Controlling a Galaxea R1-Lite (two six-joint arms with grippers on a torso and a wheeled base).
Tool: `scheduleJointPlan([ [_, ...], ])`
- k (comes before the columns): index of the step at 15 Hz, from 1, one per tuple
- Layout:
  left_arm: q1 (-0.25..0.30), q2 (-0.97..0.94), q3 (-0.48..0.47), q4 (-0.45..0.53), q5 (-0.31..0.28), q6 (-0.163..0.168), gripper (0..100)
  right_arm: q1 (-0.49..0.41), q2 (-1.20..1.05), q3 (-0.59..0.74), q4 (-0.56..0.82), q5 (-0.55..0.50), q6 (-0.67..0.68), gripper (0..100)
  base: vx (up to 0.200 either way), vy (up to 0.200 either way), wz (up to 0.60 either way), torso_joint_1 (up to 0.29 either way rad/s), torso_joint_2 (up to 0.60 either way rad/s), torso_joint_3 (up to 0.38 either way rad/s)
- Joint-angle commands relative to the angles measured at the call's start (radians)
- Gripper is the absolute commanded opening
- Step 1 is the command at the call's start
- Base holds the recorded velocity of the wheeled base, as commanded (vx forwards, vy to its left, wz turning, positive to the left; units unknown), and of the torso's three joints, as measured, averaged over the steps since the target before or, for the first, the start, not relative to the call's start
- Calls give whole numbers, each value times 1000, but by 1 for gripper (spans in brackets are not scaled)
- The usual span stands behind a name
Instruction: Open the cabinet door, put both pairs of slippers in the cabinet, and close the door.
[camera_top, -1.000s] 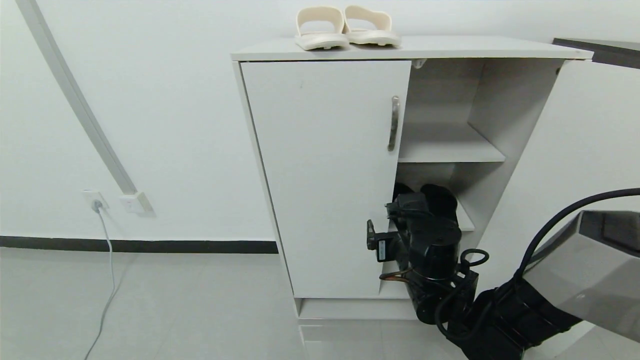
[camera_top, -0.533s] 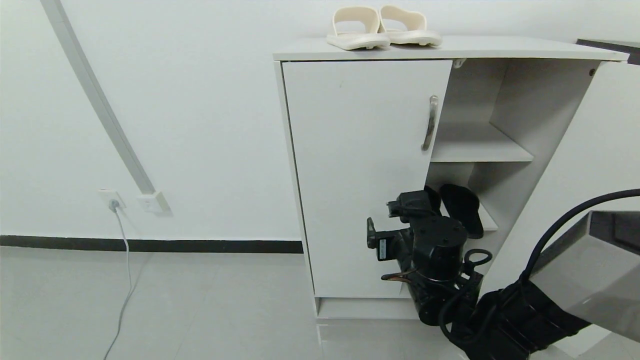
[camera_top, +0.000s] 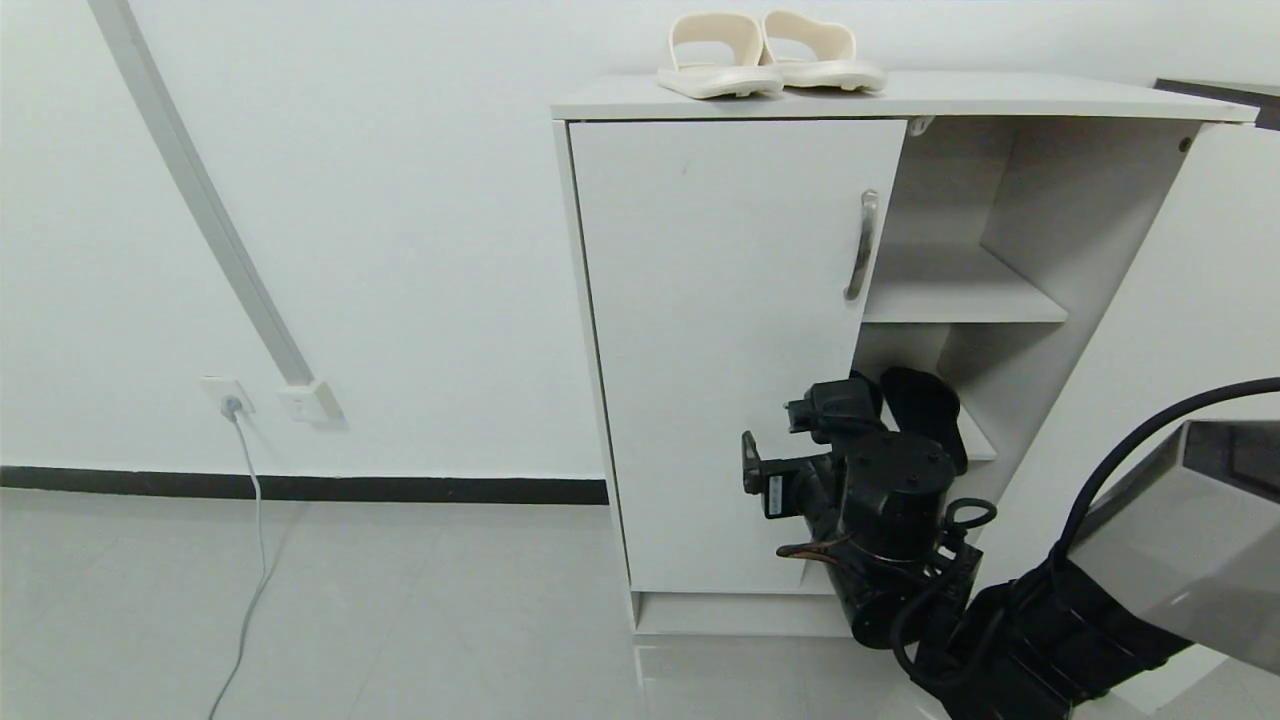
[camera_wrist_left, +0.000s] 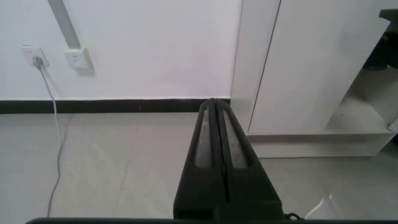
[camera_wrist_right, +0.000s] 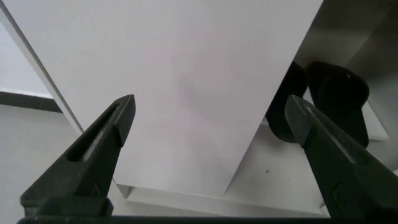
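A white cabinet (camera_top: 900, 96) stands against the wall, its left door (camera_top: 730, 350) shut and its right door (camera_top: 1150, 330) swung wide open. One cream pair of slippers (camera_top: 770, 55) lies on the cabinet top. A black pair of slippers (camera_top: 925, 405) (camera_wrist_right: 336, 102) sits on the lower shelf inside. My right arm (camera_top: 890, 500) is low in front of the left door's free edge. The right gripper (camera_wrist_right: 210, 102) is open and holds nothing, facing that door with the black slippers off to one side. My left gripper (camera_wrist_left: 214, 134) hangs shut and empty over the floor, apart from the cabinet (camera_wrist_left: 311, 68).
The upper shelf (camera_top: 950, 290) is bare. A metal handle (camera_top: 862, 245) runs down the left door's edge. A wall socket with a grey cable (camera_top: 232, 410) and a slanted conduit (camera_top: 190, 190) are to the left. Grey floor tiles lie open there.
The head camera has shifted, so the cabinet now sits further right in the picture. The right arm stays low by the door edge, and the black slippers show more beside it.
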Motion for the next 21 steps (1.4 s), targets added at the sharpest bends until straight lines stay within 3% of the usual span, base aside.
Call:
scheduleJointPlan([
  [1, 0, 1, 0, 0, 0, 0, 0, -1, 2, 5, -1, 1, -1, 100, 0, 0, 0, 0, 0, 0],
  [7, 0, 1, 0, 0, 0, 0, 0, 1, 5, 5, 4, -1, -7, 100, 0, 0, 0, -1, -31, -32],
  [21, 0, 1, 0, 1, 0, 0, 0, 3, 8, 8, 5, -1, -7, 100, 0, 0, 0, 78, -429, -353],
])
